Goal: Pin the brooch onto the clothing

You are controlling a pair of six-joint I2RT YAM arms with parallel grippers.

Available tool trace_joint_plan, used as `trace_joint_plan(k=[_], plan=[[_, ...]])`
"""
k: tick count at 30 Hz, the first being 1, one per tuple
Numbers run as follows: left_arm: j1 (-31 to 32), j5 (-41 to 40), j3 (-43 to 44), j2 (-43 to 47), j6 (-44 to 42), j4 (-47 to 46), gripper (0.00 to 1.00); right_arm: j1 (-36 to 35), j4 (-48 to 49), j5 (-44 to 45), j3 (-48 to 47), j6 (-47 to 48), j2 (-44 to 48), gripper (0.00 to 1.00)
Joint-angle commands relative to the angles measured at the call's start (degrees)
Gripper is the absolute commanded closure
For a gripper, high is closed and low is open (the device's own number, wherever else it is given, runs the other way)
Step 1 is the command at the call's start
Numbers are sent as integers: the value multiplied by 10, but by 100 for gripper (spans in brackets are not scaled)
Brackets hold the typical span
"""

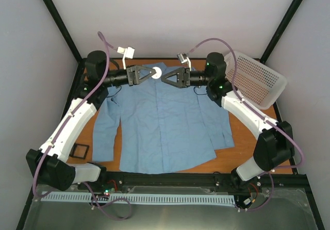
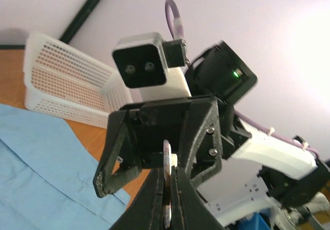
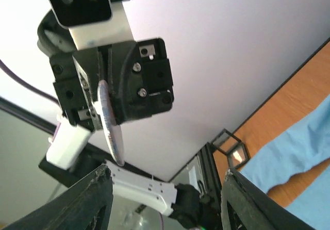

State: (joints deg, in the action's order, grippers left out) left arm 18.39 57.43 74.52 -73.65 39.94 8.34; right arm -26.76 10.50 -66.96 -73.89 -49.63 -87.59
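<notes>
Far centre, above shirt collar: left gripper clenched on brooch, disc pinched flat in its jaws, jutting right toward right gripper, whose jaws stand spread and empty just beside it; right gripper likely takes it.

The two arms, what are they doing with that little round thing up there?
The left gripper is pinching the brooch, a small round disc, in the air above the collar of the shirt. The right gripper faces it up close, open and not squeezing it. The shirt lies spread out on the table, and the brooch is not on it yet.
</notes>
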Motion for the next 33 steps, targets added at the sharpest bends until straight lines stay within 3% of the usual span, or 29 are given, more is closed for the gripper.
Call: trace_joint_plan(k=[1,8,17,20,23,25,27,30,33], plan=[[3,-63,-9,19,23,-42,99,-18,195,66,16,-174,-8,44],[3,-79,-14,31,24,-43,99,-23,223,71,11,-202,-27,51],[3,-69,-23,34,39,-62,99,-28,252,84,-4,-220,-41,73],[3,-60,-27,34,43,-68,99,-31,277,84,-5,-229,-46,85],[3,-55,-27,32,48,-73,99,-33,295,82,-6,-237,-50,87],[3,-55,-26,32,49,-74,99,-35,315,78,-6,-244,-53,96],[3,-52,-24,32,50,-72,99,-34,328,82,3,-247,-50,97],[-3,-50,-23,39,50,-51,68,-33,319,88,10,-232,-41,97],[-18,-54,-42,67,57,-55,51,-30,318,80,14,-231,-38,97]])
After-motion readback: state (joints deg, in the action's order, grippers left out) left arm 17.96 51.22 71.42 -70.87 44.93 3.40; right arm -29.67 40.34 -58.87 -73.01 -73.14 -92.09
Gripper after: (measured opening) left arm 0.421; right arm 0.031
